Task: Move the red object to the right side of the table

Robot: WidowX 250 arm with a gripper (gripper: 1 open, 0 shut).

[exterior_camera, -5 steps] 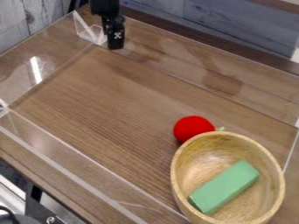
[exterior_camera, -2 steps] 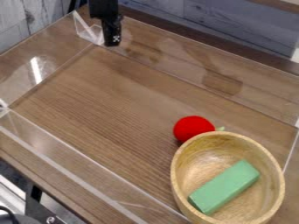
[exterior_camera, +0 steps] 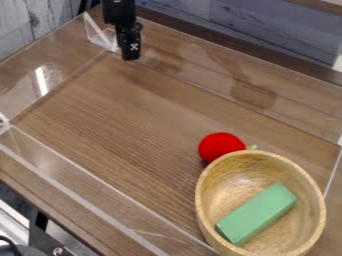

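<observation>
Strawberry-like red object [exterior_camera: 221,147] sits near the counter's [exterior_camera: 120,130] front right corner, touching or just beside the rim of the wooden bowl [exterior_camera: 261,208] that holds a flat green block [exterior_camera: 257,213]. It looks small, light and rounded, probably fuzzy fabric, so it may roll; pinching across its widest middle seems safest. The tool [exterior_camera: 130,52] hangs at the far left corner, well apart; its jaws read as open and holding nothing.

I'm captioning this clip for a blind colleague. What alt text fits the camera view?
A red object sits on a wooden table against the rim of a wooden bowl holding a green block. The black claw points down at the far corner, holding nothing.
</observation>
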